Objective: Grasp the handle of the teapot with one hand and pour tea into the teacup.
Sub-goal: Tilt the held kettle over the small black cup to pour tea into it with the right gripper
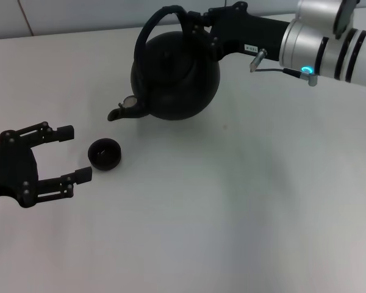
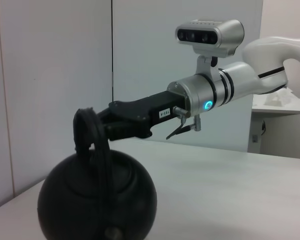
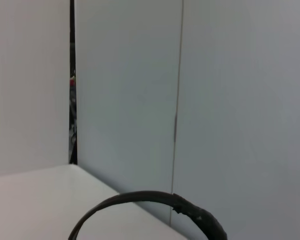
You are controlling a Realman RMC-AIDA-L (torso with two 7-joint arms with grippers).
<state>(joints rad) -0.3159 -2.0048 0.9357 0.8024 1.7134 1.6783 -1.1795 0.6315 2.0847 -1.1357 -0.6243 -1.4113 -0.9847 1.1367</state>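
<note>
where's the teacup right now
In the head view, the teacup sits on the table's left side, below the teapot spout, beside the open left gripper.

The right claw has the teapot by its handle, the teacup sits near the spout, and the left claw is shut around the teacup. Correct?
Not quite. In the head view the left claw is open and beside the teacup, not touching it. The right claw does hold the teapot by its handle.

even, diffuse overhead light is seen; soft faint shadows are cast on the desk [image 1: 244, 201]; slight blur is noted.
</note>
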